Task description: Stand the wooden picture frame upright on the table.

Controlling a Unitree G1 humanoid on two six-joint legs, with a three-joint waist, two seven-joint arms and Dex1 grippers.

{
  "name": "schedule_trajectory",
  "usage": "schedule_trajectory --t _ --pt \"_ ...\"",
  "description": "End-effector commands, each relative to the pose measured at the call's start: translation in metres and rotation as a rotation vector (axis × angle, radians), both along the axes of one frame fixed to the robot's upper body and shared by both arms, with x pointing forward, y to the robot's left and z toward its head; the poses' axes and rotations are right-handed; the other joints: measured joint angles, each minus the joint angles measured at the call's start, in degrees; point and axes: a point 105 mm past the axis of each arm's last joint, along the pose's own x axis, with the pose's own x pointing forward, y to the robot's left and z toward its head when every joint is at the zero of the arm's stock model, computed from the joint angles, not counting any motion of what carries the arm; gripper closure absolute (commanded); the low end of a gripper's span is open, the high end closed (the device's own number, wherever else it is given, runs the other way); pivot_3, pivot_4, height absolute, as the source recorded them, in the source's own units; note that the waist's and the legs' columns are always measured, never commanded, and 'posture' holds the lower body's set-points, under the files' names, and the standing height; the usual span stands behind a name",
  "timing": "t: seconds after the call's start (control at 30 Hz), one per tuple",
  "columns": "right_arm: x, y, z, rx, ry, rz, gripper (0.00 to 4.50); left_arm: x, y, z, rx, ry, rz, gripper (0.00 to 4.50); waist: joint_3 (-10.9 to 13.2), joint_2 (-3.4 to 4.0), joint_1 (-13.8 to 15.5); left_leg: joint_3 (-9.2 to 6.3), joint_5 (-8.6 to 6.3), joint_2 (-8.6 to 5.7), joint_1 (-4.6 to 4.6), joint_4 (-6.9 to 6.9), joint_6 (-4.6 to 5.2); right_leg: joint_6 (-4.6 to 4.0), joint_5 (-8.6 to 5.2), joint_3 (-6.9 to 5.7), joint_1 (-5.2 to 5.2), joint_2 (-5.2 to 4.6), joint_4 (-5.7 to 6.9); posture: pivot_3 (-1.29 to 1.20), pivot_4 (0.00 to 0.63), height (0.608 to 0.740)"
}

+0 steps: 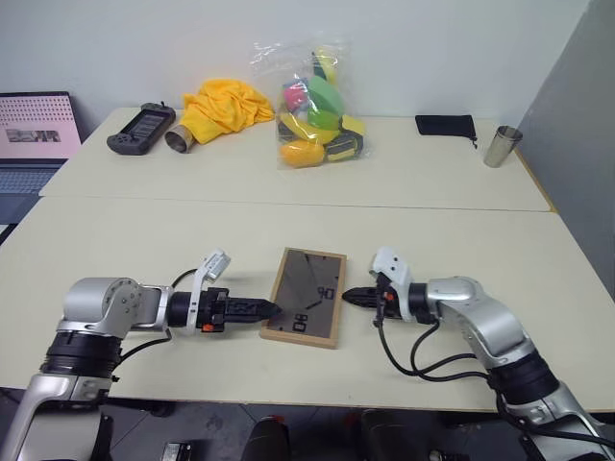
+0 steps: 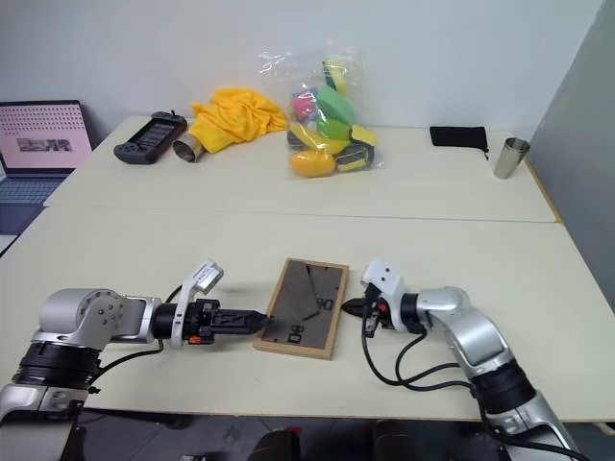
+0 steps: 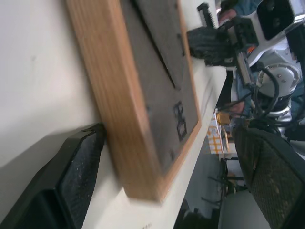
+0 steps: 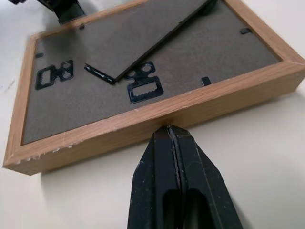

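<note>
The wooden picture frame (image 1: 306, 296) lies flat on the table (image 1: 288, 182), back side up, near the front edge in front of me. I see its light wood border running round a dark grey-brown back panel (image 4: 143, 81). The fold-out stand (image 4: 143, 38), a flat strip of the same dark board, slants across the panel, lifted a little off it at its free end. Two small black metal hangers (image 4: 143, 87) sit on the panel. The table is a pale cream top with a seam line (image 1: 288, 203) crossing it beyond the frame.
</note>
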Motion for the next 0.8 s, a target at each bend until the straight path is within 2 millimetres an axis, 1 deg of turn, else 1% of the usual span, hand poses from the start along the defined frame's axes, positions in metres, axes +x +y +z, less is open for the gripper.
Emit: schedule_trajectory --t 0.03,0.2,0.3,0.4,0.5,0.6,0.67,0.7,0.77,0.8 --pt "0.003 0.013 0.014 0.024 -0.056 0.035 4.50 0.001 -0.006 -0.018 0.045 0.025 -0.003 0.01 -0.01 0.00 0.33 0.00 0.00 -0.01 0.00 0.00 0.00 0.00 0.00 0.00 0.01 -0.01 -0.01 0.00 0.150 0.740" --pt "0.009 0.019 0.017 0.035 -0.072 0.026 4.50 0.000 -0.016 -0.013 -0.005 0.000 -0.042 0.01 -0.02 0.00 0.86 0.00 0.00 -0.04 -0.01 0.02 0.00 0.00 0.00 0.01 0.02 -0.04 -0.02 0.00 0.150 0.740" --pt "0.009 0.017 0.015 0.033 -0.073 0.020 4.50 0.002 -0.015 -0.003 -0.039 -0.018 -0.040 0.52 -0.02 0.00 0.89 0.00 0.00 -0.03 -0.03 0.02 0.00 0.00 0.00 0.01 0.02 -0.04 -0.04 0.00 0.150 0.740" --pt "0.011 0.012 0.012 0.024 -0.073 0.002 4.50 0.004 -0.013 0.007 -0.066 -0.045 -0.032 1.15 -0.01 -0.01 0.81 0.00 0.00 -0.02 -0.06 0.01 0.00 -0.01 0.00 0.01 -0.04 -0.04 -0.04 0.00 0.150 0.740" --pt "0.013 0.010 0.010 0.024 -0.071 -0.018 4.50 0.007 -0.012 0.011 -0.076 -0.058 -0.020 1.83 0.00 -0.02 0.74 0.00 0.00 0.00 -0.09 -0.02 0.00 -0.02 0.00 0.00 -0.09 -0.02 -0.04 0.00 0.150 0.740" --pt "0.015 0.009 0.011 0.033 -0.072 -0.026 4.50 0.007 -0.012 0.011 -0.064 -0.079 -0.023 2.41 0.00 -0.02 0.69 0.00 0.00 0.00 -0.09 -0.02 0.00 -0.02 -0.01 0.01 -0.09 -0.02 -0.05 0.00 0.150 0.740" --pt "0.017 0.004 0.012 0.020 -0.089 -0.036 4.50 0.009 -0.011 0.018 -0.076 -0.104 -0.013 2.85 0.00 -0.02 0.65 0.00 0.00 0.00 -0.09 -0.02 0.00 -0.02 -0.01 0.01 -0.09 -0.02 -0.05 0.00 0.150 0.740" --pt "0.019 0.001 0.013 0.017 -0.096 -0.047 4.50 0.011 -0.011 0.022 -0.084 -0.118 -0.007 3.00 0.00 -0.02 0.62 0.00 0.00 0.00 -0.09 -0.02 0.00 -0.02 -0.01 0.00 -0.09 -0.02 -0.04 0.00 0.150 0.740" --pt "0.025 -0.009 0.022 0.026 -0.123 -0.084 4.50 0.015 -0.010 0.034 -0.114 -0.143 0.013 3.22 0.00 -0.03 0.57 0.00 0.00 0.00 -0.09 -0.02 0.00 -0.02 -0.01 0.01 -0.09 -0.02 -0.05 0.00 0.150 0.740" --pt "0.028 -0.012 0.027 0.040 -0.127 -0.101 4.50 0.016 -0.009 0.037 -0.118 -0.157 0.018 3.22 0.03 -0.06 0.54 0.00 0.00 0.00 -0.10 -0.02 0.00 -0.02 -0.01 0.01 -0.09 -0.02 -0.04 0.00 0.150 0.740"
